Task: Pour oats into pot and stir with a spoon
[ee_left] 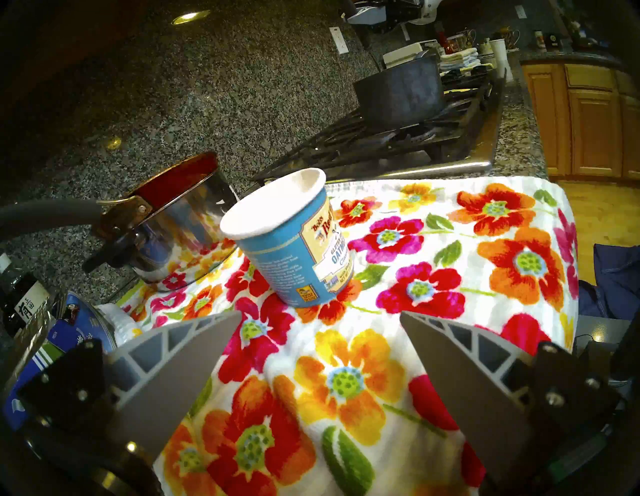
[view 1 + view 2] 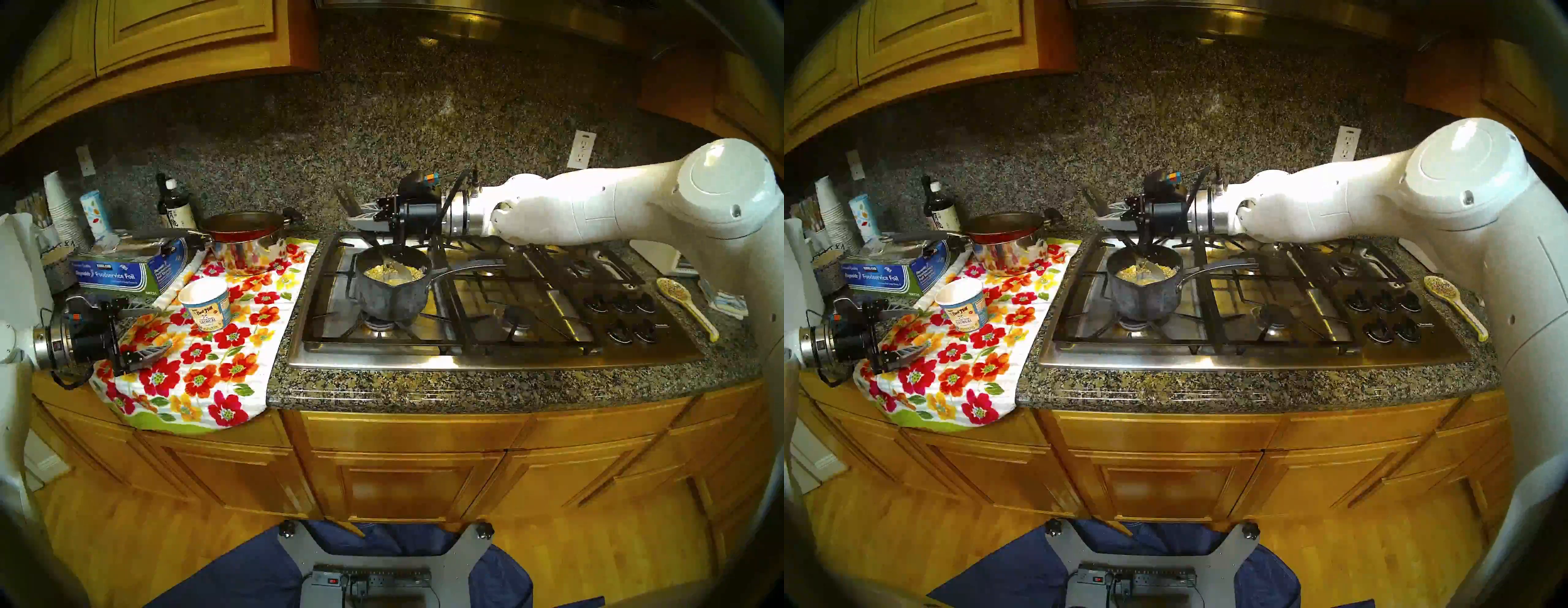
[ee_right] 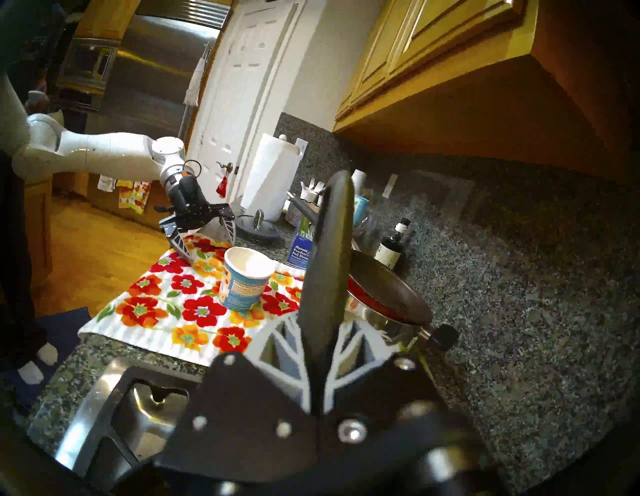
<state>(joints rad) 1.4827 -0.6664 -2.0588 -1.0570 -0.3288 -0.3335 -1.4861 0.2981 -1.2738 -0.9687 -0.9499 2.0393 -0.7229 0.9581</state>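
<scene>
Both head views look steeply down from above the worktop's (image 2: 509, 390) front edge, facing the backsplash, the stove (image 2: 488, 361) central. The left wrist view sits low and close over the floral towel (image 1: 381, 346) at the worktop's left end, facing right toward the stove. The right wrist view looks leftward from above the stove. All four share the towel and oatmeal cup (image 2: 206, 306).

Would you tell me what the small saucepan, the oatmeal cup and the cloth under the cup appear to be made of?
Saucepan: probably metal with a dark, worn coating, judging by its mottled matte grey wall and thin silvery handle.
Oatmeal cup: likely paper, with a matte white inside, rolled rim and printed blue label.
Cloth: woven cotton-like towel, soft and ribbed, with a floral print; it drapes over the counter edge.
</scene>
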